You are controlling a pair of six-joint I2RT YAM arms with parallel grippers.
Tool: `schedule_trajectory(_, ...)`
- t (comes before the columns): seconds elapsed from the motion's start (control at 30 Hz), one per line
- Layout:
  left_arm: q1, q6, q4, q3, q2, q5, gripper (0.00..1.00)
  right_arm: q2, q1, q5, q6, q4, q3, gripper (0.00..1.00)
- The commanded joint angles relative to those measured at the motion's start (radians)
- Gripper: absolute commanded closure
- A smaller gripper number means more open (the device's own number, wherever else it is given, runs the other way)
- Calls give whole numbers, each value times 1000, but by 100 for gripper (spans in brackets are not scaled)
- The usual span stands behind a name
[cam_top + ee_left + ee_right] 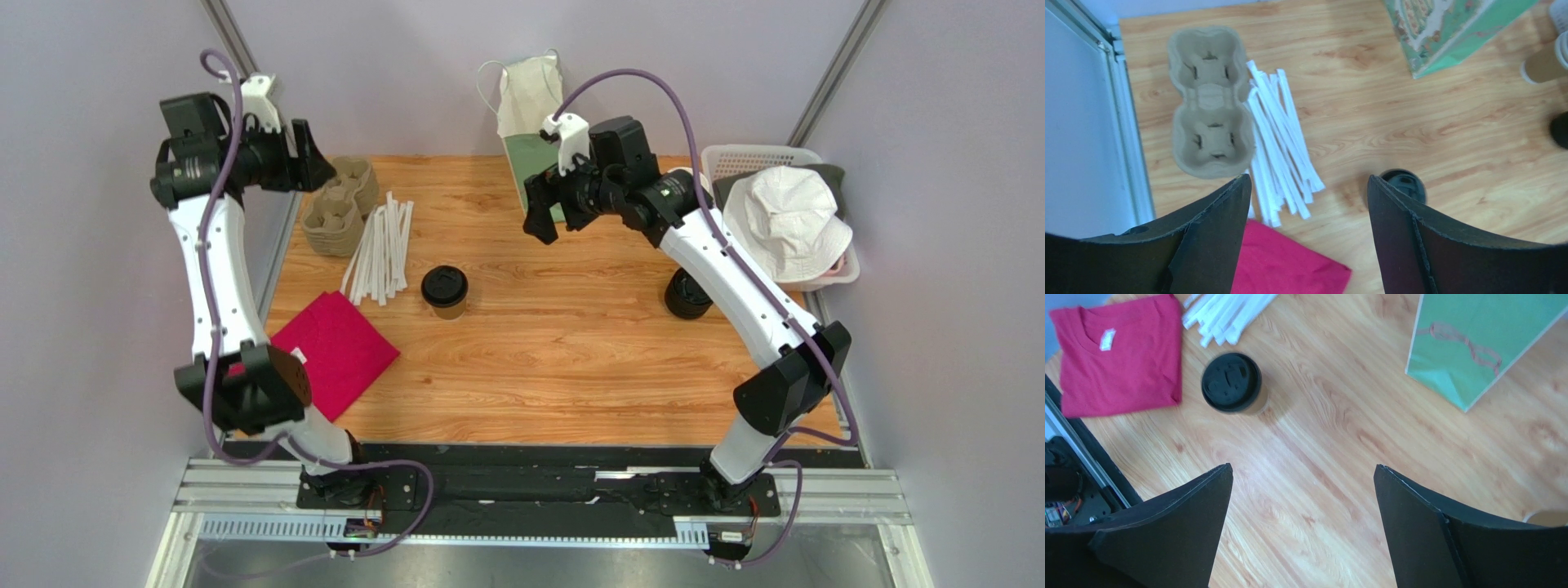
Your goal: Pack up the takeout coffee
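Cup (444,290): stood upright on the table (577,355), left of centre, lid up; long axis vertical. Touched by nothing.
Make: kraft-brown paper wall, round black plastic lid, matt, with moulded ridges seen in the right wrist view.
Key relation: the cup is found toward the near-left of the right gripper (546,208) and toward the near-right of the left gripper (313,169); both are held high above the board. The right gripper is judged the nearer.
Right gripper: fingers spread wide, nothing held.
Left gripper: fingers spread wide, nothing held; the cup is half hidden behind one fingertip in its own view.
Neighbours: white paper-wrapped straws (383,245) just beside the cup; folded red cloth (334,349) nearer the bases; moulded-pulp carrier (340,202) beyond the straws.
Bag (530,116): green paper, upright at the far edge, close behind the right gripper; judged the likely place for packing.
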Motion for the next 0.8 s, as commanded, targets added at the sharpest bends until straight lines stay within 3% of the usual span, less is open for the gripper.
schedule_trajectory(0.0,6,148,-256,259,258,-13,22,-45,4,29,-5,-76,-106,10)
schedule_trajectory(0.1,5,128,-250,312,380,-36,31,-71,4,39,2,-66,-170,10)
schedule_trajectory(0.37,-51,131,-165,333,500,-204,45,-83,4,50,24,-68,-210,10)
schedule_trajectory(0.77,-106,125,-93,315,588,-306,46,-71,3,81,36,-71,-196,10)
